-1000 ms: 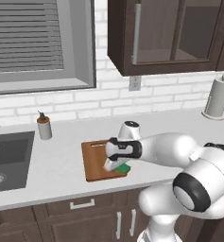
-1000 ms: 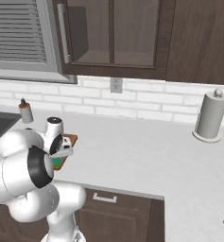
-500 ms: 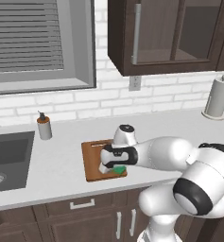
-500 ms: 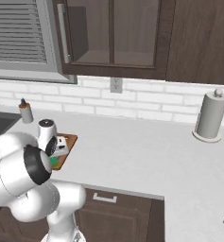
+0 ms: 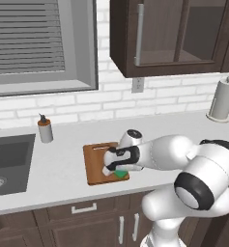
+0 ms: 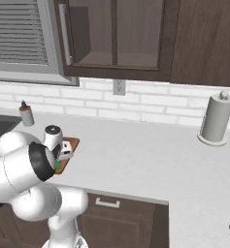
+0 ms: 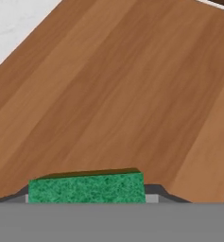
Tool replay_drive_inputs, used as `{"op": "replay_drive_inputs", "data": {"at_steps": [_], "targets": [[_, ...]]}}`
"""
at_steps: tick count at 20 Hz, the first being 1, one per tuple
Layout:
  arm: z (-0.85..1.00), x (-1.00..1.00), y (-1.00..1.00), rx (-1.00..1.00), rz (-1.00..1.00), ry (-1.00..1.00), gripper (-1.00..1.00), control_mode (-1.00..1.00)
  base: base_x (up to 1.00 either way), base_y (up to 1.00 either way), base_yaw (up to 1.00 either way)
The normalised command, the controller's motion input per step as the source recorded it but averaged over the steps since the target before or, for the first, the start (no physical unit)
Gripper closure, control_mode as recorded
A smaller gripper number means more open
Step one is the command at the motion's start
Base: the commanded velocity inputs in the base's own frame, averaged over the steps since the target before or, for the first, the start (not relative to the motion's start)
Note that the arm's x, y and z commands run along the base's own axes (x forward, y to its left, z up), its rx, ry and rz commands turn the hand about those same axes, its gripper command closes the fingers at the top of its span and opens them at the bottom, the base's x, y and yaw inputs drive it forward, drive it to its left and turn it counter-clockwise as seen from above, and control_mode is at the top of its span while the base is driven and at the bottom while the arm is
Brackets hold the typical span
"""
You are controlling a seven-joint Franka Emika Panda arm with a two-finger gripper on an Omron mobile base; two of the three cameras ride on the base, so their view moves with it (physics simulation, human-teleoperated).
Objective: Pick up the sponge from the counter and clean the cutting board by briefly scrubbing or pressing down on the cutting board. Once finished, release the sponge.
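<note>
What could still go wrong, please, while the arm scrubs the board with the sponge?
The sponge sits at the very tips of the gripper, so hard pressing might squeeze it out. The cutting board lies loose on the counter near the front edge, and a strong stroke could push it towards that edge.

The light grey-white tabletop (image 5: 63,164) runs along a white brick wall above dark brown cabinets. A reddish-brown cutting board (image 5: 97,164) lies flat on it near the front edge. A small dispenser bottle (image 5: 45,130) stands upright by the wall, beside the dark sink basin (image 5: 7,161). Far to the right, a paper towel roll (image 5: 221,100) stands upright.
</note>
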Motion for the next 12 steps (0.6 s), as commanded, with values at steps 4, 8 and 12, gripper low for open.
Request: {"op": "replay_drive_inputs", "data": {"at_steps": [4, 8, 12], "targets": [[0.00, 0.27, 0.00, 0.00, 0.00, -0.02, 1.00, -1.00, 0.00, 0.00, 0.00], [0.00, 0.35, 0.00, 0.00, 0.00, -0.03, 1.00, -1.00, 0.00, 0.00, 0.00], [0.00, 0.41, 0.00, 0.00, 0.00, -0.01, 1.00, -1.00, 0.00, 0.00, 0.00]]}}
